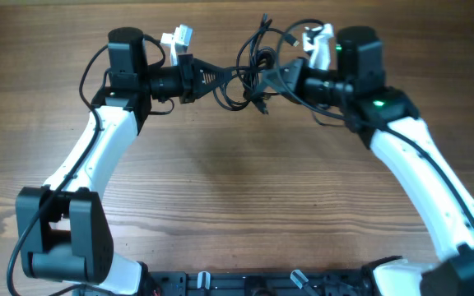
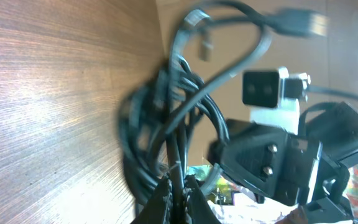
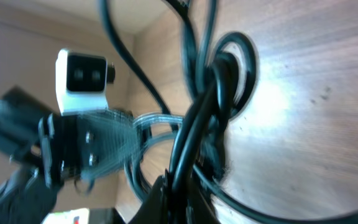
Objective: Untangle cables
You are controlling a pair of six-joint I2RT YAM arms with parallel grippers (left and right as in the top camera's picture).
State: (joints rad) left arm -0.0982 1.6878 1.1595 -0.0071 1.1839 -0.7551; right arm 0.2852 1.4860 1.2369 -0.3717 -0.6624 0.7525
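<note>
While your left gripper [image 1: 214,77] and right gripper [image 1: 268,82] face each other at the far side of the table [image 1: 237,197], each is clenched on the cables [image 1: 249,67]; you can see the tangled black bundle held between them, loose ends sticking out.

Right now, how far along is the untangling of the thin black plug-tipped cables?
Done: nothing; the thin black cables form one knotted clump. In hand: the left gripper and right gripper each pinch a strand from opposite sides. Left: separating every cable.
</note>
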